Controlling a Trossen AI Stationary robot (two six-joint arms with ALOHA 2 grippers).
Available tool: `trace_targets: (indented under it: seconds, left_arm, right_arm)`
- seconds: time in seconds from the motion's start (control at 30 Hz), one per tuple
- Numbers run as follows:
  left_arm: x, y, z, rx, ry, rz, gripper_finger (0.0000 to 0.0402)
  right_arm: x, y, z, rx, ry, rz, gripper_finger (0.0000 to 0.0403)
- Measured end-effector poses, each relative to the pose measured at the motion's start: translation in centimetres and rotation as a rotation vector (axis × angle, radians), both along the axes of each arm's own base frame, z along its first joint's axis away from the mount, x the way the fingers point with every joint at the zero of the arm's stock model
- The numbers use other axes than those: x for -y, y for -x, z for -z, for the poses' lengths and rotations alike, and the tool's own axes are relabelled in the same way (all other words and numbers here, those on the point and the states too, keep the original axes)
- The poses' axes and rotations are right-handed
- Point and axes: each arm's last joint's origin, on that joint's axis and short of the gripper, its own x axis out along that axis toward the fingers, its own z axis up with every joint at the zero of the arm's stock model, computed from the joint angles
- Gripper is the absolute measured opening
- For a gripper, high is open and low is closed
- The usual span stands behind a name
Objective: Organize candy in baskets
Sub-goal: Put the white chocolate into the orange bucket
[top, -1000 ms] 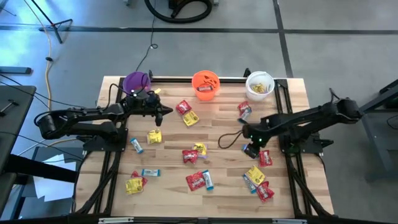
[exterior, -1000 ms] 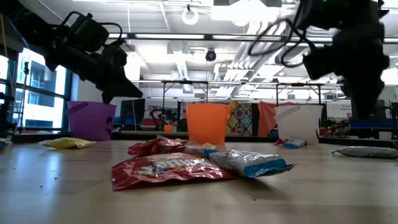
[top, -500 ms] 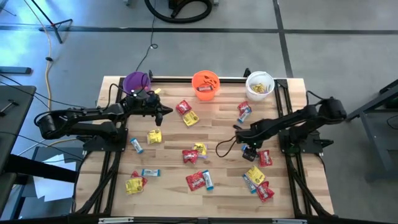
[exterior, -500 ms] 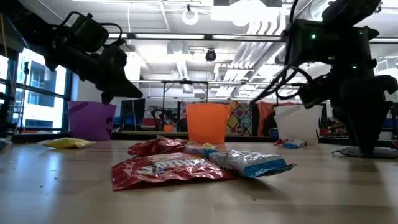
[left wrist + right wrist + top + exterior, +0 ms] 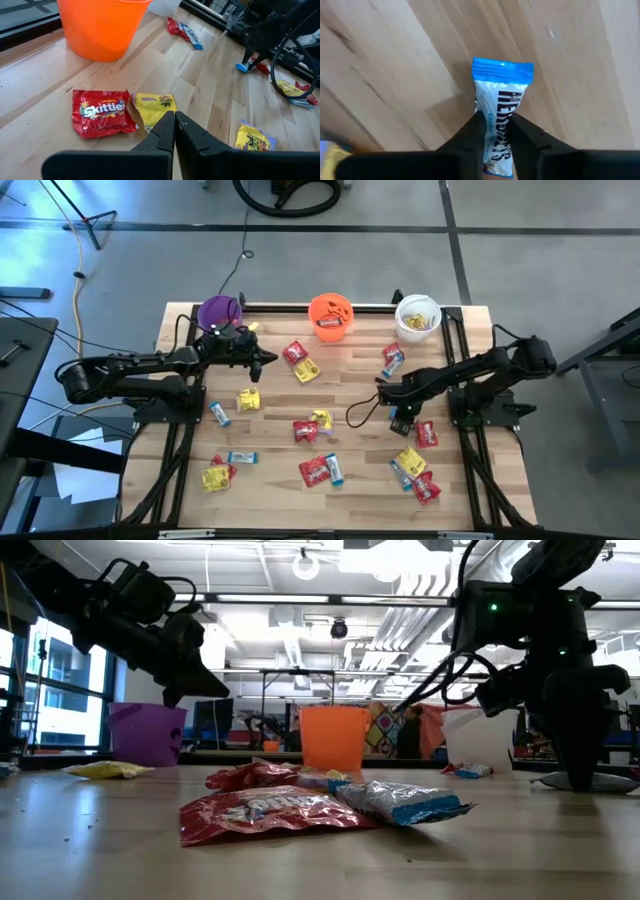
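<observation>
Crinkly blue-and-white bar (image 5: 501, 117) between tool fingers (image 5: 472, 137)

A light wooden slatted bench (image 5: 350, 385) stands on a grey concrete floor (image 5: 540, 240). A black coiled hose (image 5: 285, 195) lies beyond it, a yellow cable (image 5: 80, 285) trailing alongside.

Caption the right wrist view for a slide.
Right tool closed on a blue-and-white bar lying on the wooden table.

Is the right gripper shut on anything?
Yes: the right gripper is shut on a blue-and-white bar, one finger each side.
</observation>
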Motion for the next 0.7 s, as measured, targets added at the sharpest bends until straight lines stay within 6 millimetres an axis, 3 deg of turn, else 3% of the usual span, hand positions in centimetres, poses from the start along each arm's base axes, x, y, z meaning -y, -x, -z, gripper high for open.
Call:
trace_targets:
  seconds: [0.17,0.4,0.53,0.7]
  left_arm:
    - [0.0,0.0,0.0,0.000,0.001,0.000,0.0000]
    - [0.0,0.0,-0.1,0.007,0.003,-0.005,0.0000]
    - [0.0,-0.1,-0.2,0.016,-0.002,-0.005,0.0000]
    - [-0.1,-0.1,-0.2,0.021,-0.006,-0.005,0.0000]
  right_arm:
    - [0.5,-0.1,-1.6,0.115,-0.038,0.011,0.0032]
    - [2.6,-1.6,-5.5,0.305,0.057,0.051,0.0031]
    - [5.7,-3.4,-8.1,0.437,0.184,0.084,0.0028]
    - [11.3,-5.1,-11.1,0.554,0.303,0.163,0.0026]
